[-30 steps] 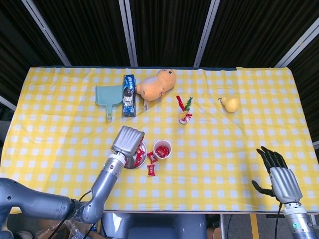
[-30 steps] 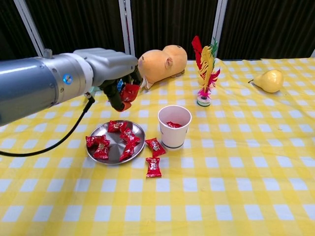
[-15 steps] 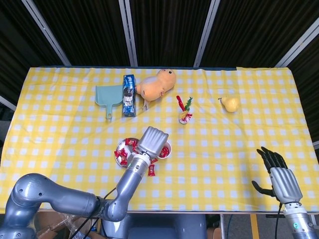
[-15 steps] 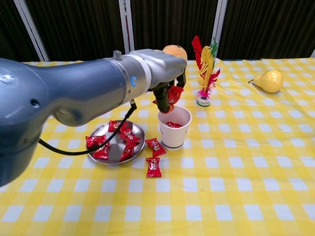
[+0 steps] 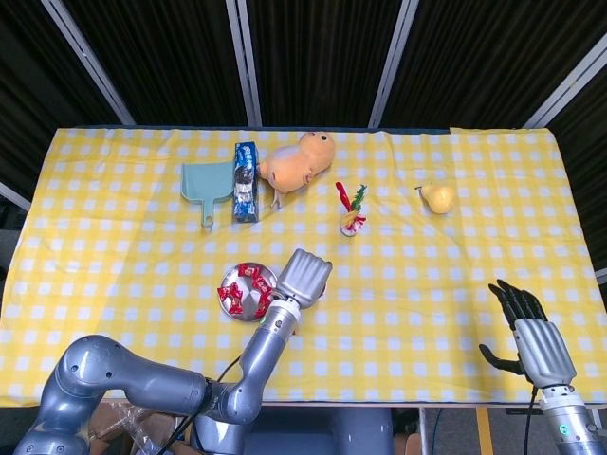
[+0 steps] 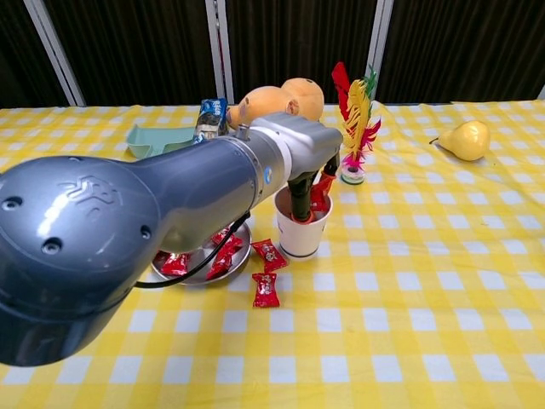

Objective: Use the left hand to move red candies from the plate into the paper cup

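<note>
Red candies [image 6: 265, 290], white paper cup [image 6: 301, 235], yellow-white checked tablecloth [image 6: 443, 281].

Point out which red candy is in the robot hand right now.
The red candy pinched by the left robot hand over the paper cup; the others lie on the plate or tablecloth, or in the cup.

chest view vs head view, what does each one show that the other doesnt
Only the chest view shows the left hand's fingers dipping into the paper cup with a red candy, plus two candies loose on the cloth. Only the head view shows the right hand, open at the table's near right edge. Both show the plate, plush toy, pear and feather shuttlecock.
</note>
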`<state>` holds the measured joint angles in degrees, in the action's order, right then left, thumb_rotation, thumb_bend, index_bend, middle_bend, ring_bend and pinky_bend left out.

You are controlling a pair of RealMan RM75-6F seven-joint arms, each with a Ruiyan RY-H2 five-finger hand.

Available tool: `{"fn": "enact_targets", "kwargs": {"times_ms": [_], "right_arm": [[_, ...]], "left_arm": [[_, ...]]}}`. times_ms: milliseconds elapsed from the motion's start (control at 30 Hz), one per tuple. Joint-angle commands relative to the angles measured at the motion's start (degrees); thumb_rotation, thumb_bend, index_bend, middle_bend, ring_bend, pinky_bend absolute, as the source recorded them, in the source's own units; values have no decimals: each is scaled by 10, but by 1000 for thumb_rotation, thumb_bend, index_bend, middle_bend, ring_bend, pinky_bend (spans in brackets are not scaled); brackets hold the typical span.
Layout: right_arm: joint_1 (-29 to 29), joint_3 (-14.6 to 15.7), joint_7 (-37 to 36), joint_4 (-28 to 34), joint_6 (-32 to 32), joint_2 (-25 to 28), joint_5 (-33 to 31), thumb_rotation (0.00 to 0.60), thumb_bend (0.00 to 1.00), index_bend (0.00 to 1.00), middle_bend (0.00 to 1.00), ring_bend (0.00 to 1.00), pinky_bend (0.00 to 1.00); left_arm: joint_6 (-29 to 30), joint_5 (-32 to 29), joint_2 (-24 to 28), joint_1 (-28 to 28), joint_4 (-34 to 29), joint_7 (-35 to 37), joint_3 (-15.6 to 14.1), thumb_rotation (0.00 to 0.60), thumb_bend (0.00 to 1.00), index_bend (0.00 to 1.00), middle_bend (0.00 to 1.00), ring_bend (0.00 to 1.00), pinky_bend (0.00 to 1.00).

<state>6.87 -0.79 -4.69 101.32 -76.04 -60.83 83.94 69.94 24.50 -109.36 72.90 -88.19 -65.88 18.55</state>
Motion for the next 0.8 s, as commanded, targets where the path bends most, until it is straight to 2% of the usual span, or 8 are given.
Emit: {"fn": "enact_targets", "kwargs": {"times_ms": [33, 233, 533, 800], "right_arm": [[0, 0, 1, 0, 0, 0, 0, 600, 341, 0, 0, 0, 0], [0, 0, 3, 0, -1, -2, 0, 600, 341, 0, 0, 0, 0], [-1, 0, 4, 0, -3, -2, 1, 600, 341, 0, 0, 0, 0], [-2, 0, 5, 0, -4, -2, 2, 600, 341, 0, 0, 0, 0]], "left_arm": [[4, 5, 5, -3, -5, 4, -1, 600, 265, 382, 463, 843, 935], [10, 30, 16, -14, -20, 30, 3, 600, 264, 350, 423, 843, 935], [27, 47, 48, -30, -63, 46, 5, 600, 264, 343, 418, 843, 935], [51, 46, 94, -68, -109, 53, -23, 600, 262, 332, 401, 843, 935]]}}
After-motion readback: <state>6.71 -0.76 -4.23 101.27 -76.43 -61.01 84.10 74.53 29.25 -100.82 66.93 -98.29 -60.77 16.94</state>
